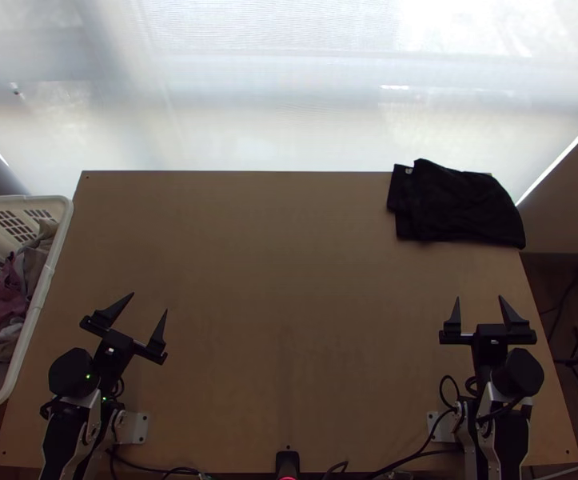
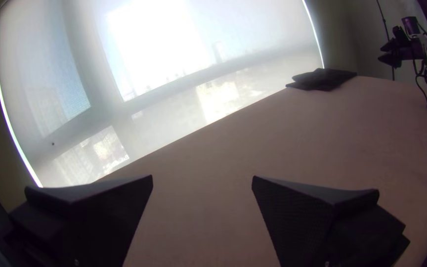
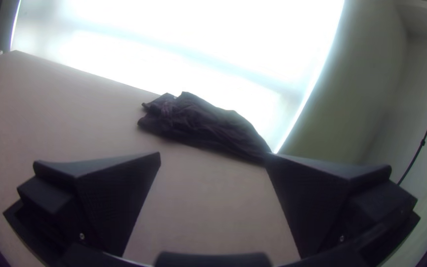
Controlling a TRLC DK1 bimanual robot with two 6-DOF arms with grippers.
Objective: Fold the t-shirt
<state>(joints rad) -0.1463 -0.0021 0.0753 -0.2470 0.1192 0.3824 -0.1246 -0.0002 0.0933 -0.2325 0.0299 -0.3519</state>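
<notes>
A black t-shirt (image 1: 456, 204) lies as a folded, somewhat rumpled bundle at the table's far right corner; in the right wrist view the dark cloth (image 3: 206, 123) shows wrinkles, and the left wrist view has the same bundle (image 2: 322, 79) far off. My left gripper (image 1: 150, 302) is open above the table's left part, nothing between its fingers, also in its wrist view (image 2: 202, 179). My right gripper (image 1: 479, 300) stands open on the near side of the cloth, apart from it, and its wrist view has the gripper (image 3: 213, 155) with bare table between the fingers.
A white laundry basket (image 1: 29, 332) with assorted clothes stands along the table's left edge. Bare wood (image 1: 289, 280) stretches across the middle of the table. Cables (image 1: 416, 456) run along the near edge, and a bright window blind (image 1: 273, 96) hangs behind.
</notes>
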